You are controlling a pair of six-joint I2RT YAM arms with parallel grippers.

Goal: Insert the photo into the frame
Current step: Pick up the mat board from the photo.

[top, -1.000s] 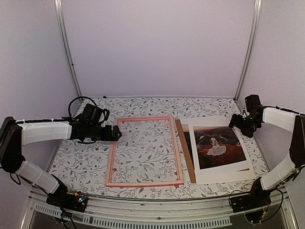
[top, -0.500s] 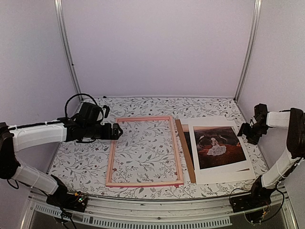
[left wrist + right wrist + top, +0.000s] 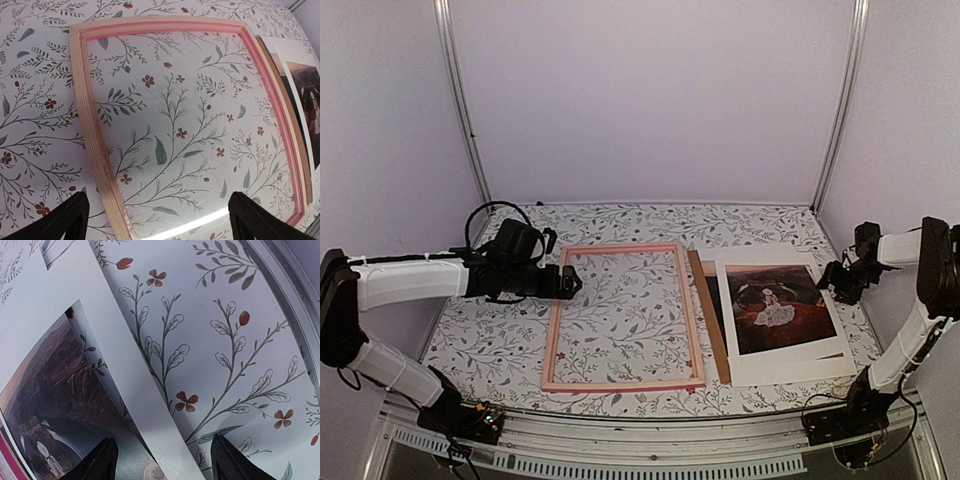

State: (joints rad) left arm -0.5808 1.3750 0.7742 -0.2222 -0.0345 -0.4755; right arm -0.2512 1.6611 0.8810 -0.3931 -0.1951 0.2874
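Pink frame [image 3: 689, 315] is lying flat on the worktop [image 3: 490, 340]. The left gripper [image 3: 568, 281], spread wide, is hovering at its far-left corner. The right gripper [image 3: 832, 280], fingers parted, is hovering at the right edge of the mat board [image 3: 790, 365].

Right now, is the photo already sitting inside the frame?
No, the frame has only the floral cloth showing through it, while the photo lies to its right under the white mat.

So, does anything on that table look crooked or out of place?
Yes: the white mat board lies skewed over the brown hardboard backing, and the dark photo sits off-centre in its window, leaving a sliver of flowered cloth showing.
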